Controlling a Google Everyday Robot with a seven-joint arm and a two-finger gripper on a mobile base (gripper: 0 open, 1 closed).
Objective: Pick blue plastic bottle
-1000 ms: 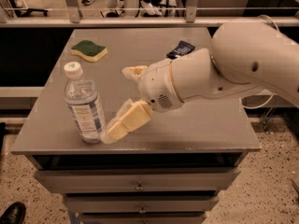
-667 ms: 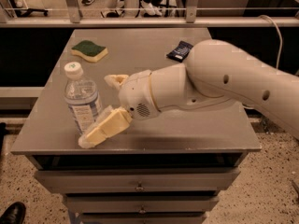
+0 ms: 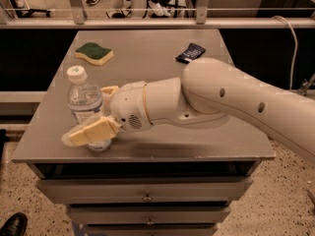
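Observation:
The blue plastic bottle (image 3: 84,102) stands upright near the table's front left corner. It is clear, with a white cap and a pale label. My gripper (image 3: 97,112) reaches in from the right and is open, with its fingers on either side of the bottle. The near finger (image 3: 91,131) crosses in front of the bottle's lower part and hides it. The far finger (image 3: 109,90) shows behind the bottle's right shoulder. I cannot tell whether the fingers touch the bottle.
A green and yellow sponge (image 3: 93,53) lies at the back left of the grey table (image 3: 147,48). A dark blue flat packet (image 3: 191,52) lies at the back right. Drawers sit under the table top. A rail and people's feet are behind.
My gripper has moved left across the table. It went from beside the bottle to having its fingers on both sides of it. The bottle has not moved.

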